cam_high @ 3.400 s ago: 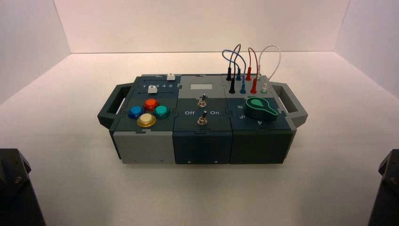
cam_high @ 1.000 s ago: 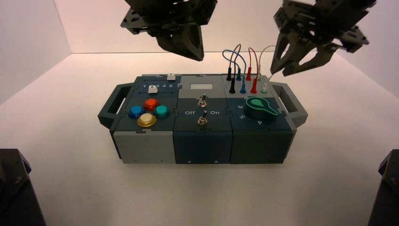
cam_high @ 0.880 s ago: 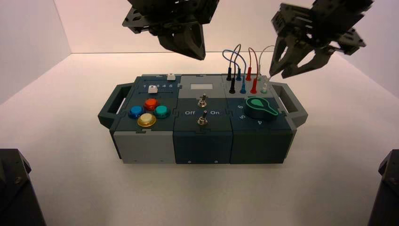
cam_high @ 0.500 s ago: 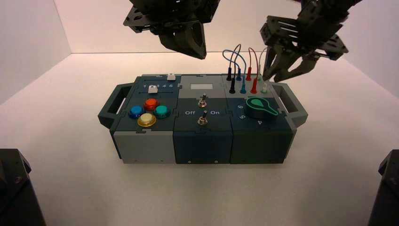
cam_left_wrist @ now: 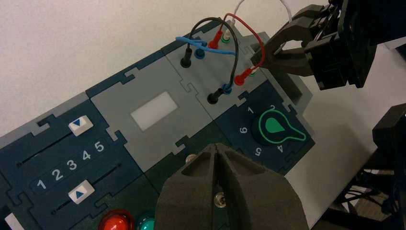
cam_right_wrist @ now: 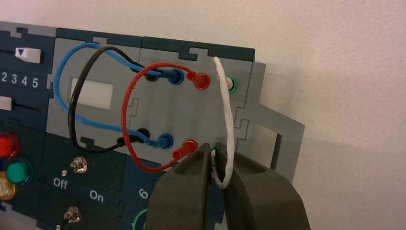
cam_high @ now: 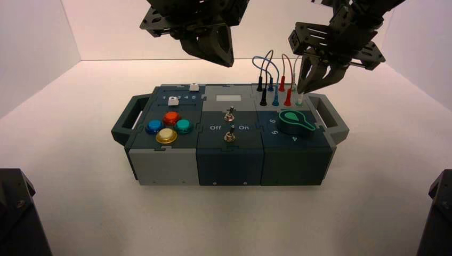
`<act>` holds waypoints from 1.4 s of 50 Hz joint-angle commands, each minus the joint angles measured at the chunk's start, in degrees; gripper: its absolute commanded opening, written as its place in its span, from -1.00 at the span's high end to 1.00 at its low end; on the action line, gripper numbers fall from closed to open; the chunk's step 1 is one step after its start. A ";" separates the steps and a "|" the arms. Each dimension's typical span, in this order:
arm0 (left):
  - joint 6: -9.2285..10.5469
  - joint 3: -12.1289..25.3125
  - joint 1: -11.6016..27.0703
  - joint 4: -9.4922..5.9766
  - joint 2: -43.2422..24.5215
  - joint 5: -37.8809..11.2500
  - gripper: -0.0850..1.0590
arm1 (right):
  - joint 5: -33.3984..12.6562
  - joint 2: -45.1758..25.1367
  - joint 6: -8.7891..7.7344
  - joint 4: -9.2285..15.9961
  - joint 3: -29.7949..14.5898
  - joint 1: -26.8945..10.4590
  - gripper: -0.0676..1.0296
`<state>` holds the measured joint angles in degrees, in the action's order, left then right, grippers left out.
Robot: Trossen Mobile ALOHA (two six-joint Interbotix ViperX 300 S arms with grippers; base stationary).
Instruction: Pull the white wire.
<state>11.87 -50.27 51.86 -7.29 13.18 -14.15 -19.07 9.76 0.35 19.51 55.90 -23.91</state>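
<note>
The white wire point(cam_right_wrist: 226, 110) arches from its far plug point(cam_right_wrist: 231, 84) to its near plug at the box's right rear corner. My right gripper point(cam_right_wrist: 214, 149) is shut on the wire's near end, and the loop runs over one finger. In the high view the right gripper point(cam_high: 308, 88) stands over that plug point(cam_high: 300, 99), with the wire point(cam_high: 294, 65) rising behind it. My left gripper point(cam_high: 224, 60) is shut and empty, and hovers above the box's rear middle. In the left wrist view the left gripper point(cam_left_wrist: 218, 151) is over the toggle switches.
The red wire point(cam_right_wrist: 127, 110), blue wire point(cam_right_wrist: 60, 91) and black wire point(cam_right_wrist: 72, 112) loop right beside the white one. The green knob point(cam_high: 295, 121) sits in front of the plugs. The box point(cam_high: 229, 160) has handles at both ends point(cam_high: 330, 114); coloured buttons point(cam_high: 166, 128) are on its left.
My right gripper has come down and left from beside the wires onto the white wire's near plug and closed on it. The left gripper has come down into view to hover above the box.
</note>
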 commanded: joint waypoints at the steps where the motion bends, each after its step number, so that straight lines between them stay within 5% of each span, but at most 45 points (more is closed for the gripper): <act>1: 0.18 1.85 0.18 0.00 0.35 0.62 0.91 | 0.44 3.69 0.09 -0.18 -1.41 0.35 0.92; 14: 0.18 1.85 0.18 0.00 0.26 0.53 0.91 | -2.11 9.14 0.26 -0.44 -1.32 2.46 0.92; 24: 0.18 1.76 0.18 0.00 0.62 0.53 0.91 | -3.87 10.20 0.62 -3.60 0.18 6.15 0.92; 38: 0.18 1.85 0.18 0.00 0.70 0.53 0.91 | -4.39 8.70 0.70 -5.36 0.62 6.77 0.91; 55: 0.09 1.76 0.18 0.18 0.53 1.23 0.91 | -6.15 12.04 0.70 -5.19 0.44 6.77 0.01; 70: -0.18 1.58 -0.53 0.62 0.79 1.23 0.91 | -11.60 21.53 0.26 -5.19 1.05 5.54 0.02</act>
<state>11.78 -50.10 51.68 -6.86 12.92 -13.45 -29.44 27.77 0.97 14.33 57.13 -17.75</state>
